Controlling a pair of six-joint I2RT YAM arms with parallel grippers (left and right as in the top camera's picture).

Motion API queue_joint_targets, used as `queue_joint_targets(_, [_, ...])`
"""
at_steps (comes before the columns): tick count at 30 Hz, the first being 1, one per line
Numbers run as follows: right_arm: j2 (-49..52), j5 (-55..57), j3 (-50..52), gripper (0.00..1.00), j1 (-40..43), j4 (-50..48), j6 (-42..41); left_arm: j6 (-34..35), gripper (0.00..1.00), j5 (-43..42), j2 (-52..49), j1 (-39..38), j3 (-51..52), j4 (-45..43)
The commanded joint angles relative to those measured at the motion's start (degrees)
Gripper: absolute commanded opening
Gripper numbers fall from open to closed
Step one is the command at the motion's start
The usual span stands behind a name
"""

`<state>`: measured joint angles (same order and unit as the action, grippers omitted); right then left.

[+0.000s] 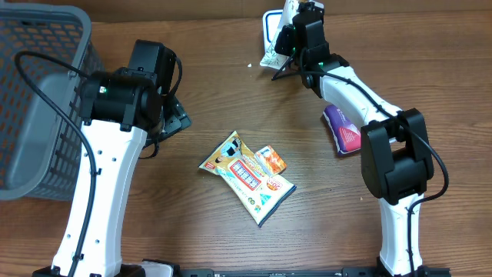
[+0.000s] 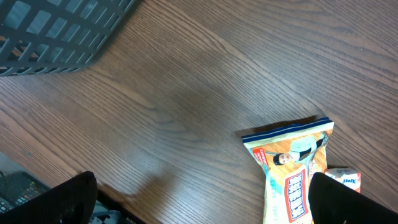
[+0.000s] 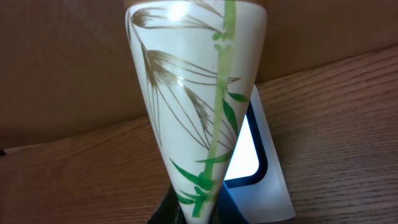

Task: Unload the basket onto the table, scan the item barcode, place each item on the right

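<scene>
My right gripper (image 3: 199, 213) is shut on the narrow lower end of a white packet (image 3: 193, 93) printed with green bamboo, holding it upright. The white scanner (image 3: 258, 171) with its lit window stands right behind the packet, its left part hidden by it. From overhead, the right gripper (image 1: 294, 45) holds the packet (image 1: 272, 55) at the scanner (image 1: 270, 29) by the table's far edge. Over the left of the table my left gripper (image 1: 172, 119) hangs open; its fingers (image 2: 68, 199) have bare wood between them.
A yellow snack packet (image 1: 244, 177) with a small orange packet (image 1: 272, 160) on it lies mid-table, showing too beside the left gripper (image 2: 292, 168). A purple packet (image 1: 343, 129) lies under the right arm. A grey basket (image 1: 38, 100) stands far left.
</scene>
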<state>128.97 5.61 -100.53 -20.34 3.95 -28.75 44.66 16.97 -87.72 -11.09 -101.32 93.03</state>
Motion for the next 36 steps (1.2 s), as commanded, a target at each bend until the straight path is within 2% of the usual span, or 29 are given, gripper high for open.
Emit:
queue_joint_targets(1, [-1.66, 1.90, -2.47, 0.04, 0.04, -1.33, -0.39, 0.57, 1.00, 1.03, -0.02, 0.22, -1.05, -0.11])
queue_joint_targets(8, [-5.40, 2.84, -2.47, 0.04, 1.27, -0.37, -0.42, 0.57, 1.00, 1.03, -0.02, 0.22, -1.05, -0.11])
queue_joint_targets(13, [-12.17, 2.97, -2.47, 0.04, 6.58, 5.27, -0.48, 0.57, 1.00, 1.03, -0.02, 0.22, -1.05, -0.11])
queue_joint_targets(20, [-19.04, 2.95, -2.47, 0.04, 21.05, 20.81, -4.31, 0.57, 1.00, 1.03, -0.02, 0.22, -1.05, -0.11])
queue_joint_targets(28, [-17.88, 4.81, -2.36, 0.04, 39.56, 38.71, -4.28, 0.57, 1.00, 1.03, -0.02, 0.22, -1.05, -0.11])
queue_joint_targets(36, [-15.06, 9.03, 0.44, 0.04, 52.94, 41.64, -2.29, 0.57, 1.00, 1.03, -0.02, 0.22, -1.05, -0.11])
